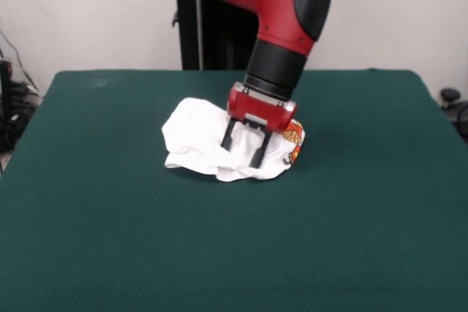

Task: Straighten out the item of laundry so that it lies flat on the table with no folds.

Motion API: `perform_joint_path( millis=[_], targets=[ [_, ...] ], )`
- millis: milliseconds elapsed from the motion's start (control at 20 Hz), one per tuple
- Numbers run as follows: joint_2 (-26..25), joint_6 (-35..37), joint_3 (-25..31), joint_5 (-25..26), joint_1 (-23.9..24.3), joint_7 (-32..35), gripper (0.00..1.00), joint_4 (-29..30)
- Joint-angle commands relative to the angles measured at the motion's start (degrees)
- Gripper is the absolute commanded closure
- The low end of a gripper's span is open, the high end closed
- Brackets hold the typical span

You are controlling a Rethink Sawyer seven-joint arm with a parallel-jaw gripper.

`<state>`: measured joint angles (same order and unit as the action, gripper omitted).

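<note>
The item of laundry (196, 140) is a small white garment, crumpled in a heap near the middle of the dark green table (110, 224). A bit of its red, orange and yellow print (295, 137) shows at its right end. My gripper (243, 153) hangs from the red and black arm, right over the heap. Its two black fingers (258, 151) point down and stand apart, with white cloth showing between and behind them. I cannot tell whether the tips touch the cloth.
The robot's black pedestal (208, 27) stands behind the table's far edge. Cables and dark gear (11, 107) lie off the table's left side, and a dark object (450, 96) sits off its right side.
</note>
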<state>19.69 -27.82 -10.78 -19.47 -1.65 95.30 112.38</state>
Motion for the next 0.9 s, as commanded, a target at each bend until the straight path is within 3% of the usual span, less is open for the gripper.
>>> perform_joint_path(
  millis=[50, 500, 900],
  targets=[
    [-0.9, 7.35, 5.69, -7.57, -2.75, 13.83, 0.0, -2.72],
    [-4.32, 4.62, 10.94, 0.39, 4.52, 14.97, 0.0, -3.25],
    [-4.45, 5.28, 11.27, -0.25, 5.21, 15.07, 0.0, -3.02]
  ],
)
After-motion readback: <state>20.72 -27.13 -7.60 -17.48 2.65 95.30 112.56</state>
